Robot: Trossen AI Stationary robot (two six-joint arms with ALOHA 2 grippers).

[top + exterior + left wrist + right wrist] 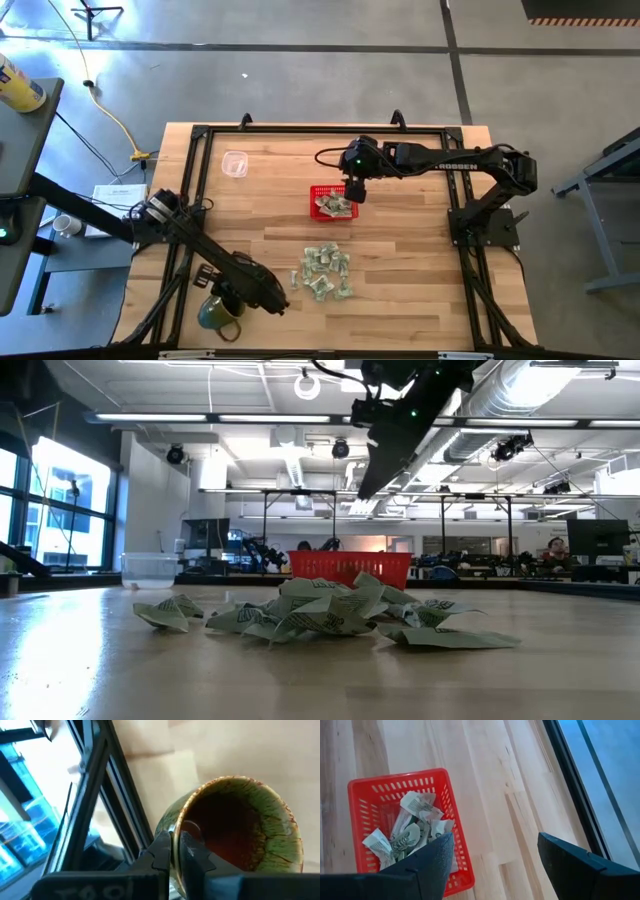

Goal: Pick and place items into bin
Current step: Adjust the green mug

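The red basket (322, 192) stands mid-table and holds several pale green-and-white packets (407, 837). More packets lie in a loose pile (325, 272) on the wood nearer the front edge, and the pile also shows in the low view (320, 615). My right gripper (495, 840) is open and empty, above the basket's right edge (355, 190). My left gripper (176, 855) is at the table's near left corner, shut on the rim of a green-brown mug (216, 316). My left gripper has the mug's rim (176, 827) between its two fingers, one finger inside the mug (195, 852) and one outside (161, 851). The mug's mouth faces the wrist camera. I cannot tell whether the mug's base is on the table.
A clear plastic cup (235, 163) stands at the far left of the table. A black frame (200, 150) runs around the table's edges. Bare wood lies between the basket and the pile, and to the right of both.
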